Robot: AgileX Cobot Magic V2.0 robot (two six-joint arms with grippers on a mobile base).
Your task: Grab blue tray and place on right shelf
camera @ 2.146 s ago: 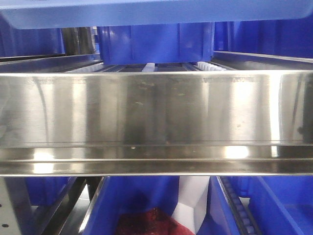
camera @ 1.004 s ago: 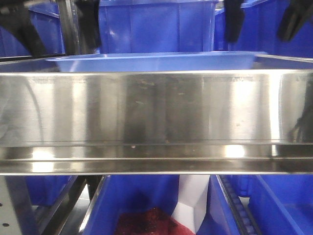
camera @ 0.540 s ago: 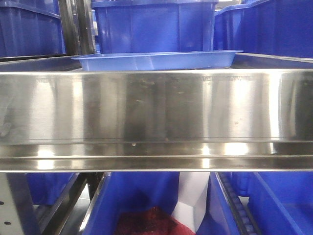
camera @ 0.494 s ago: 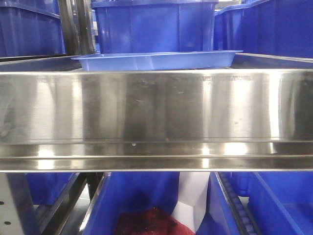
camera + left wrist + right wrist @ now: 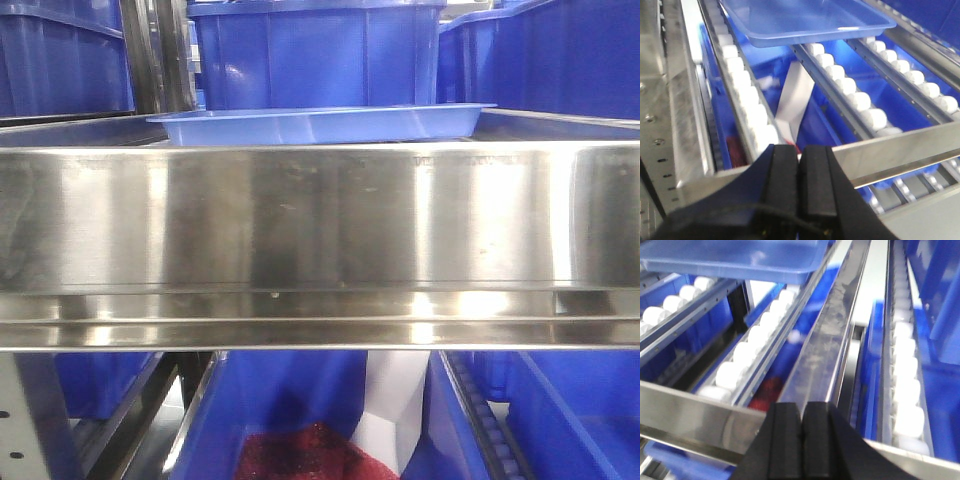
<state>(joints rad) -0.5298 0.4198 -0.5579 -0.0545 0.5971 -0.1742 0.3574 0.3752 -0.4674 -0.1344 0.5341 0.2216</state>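
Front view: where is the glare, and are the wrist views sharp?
Front view: bright glare streaks on the shiny stainless-steel shelf rail. Left wrist view: white plastic rollers overexposed. Right wrist view: soft, blurred around the light blue plastic tray.

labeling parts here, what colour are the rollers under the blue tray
White rollers, set in steel tracks beneath the blue tray; clearest in the left wrist view.

Warehouse: roller racks (image 5: 860,107), storage bins (image 5: 315,55).
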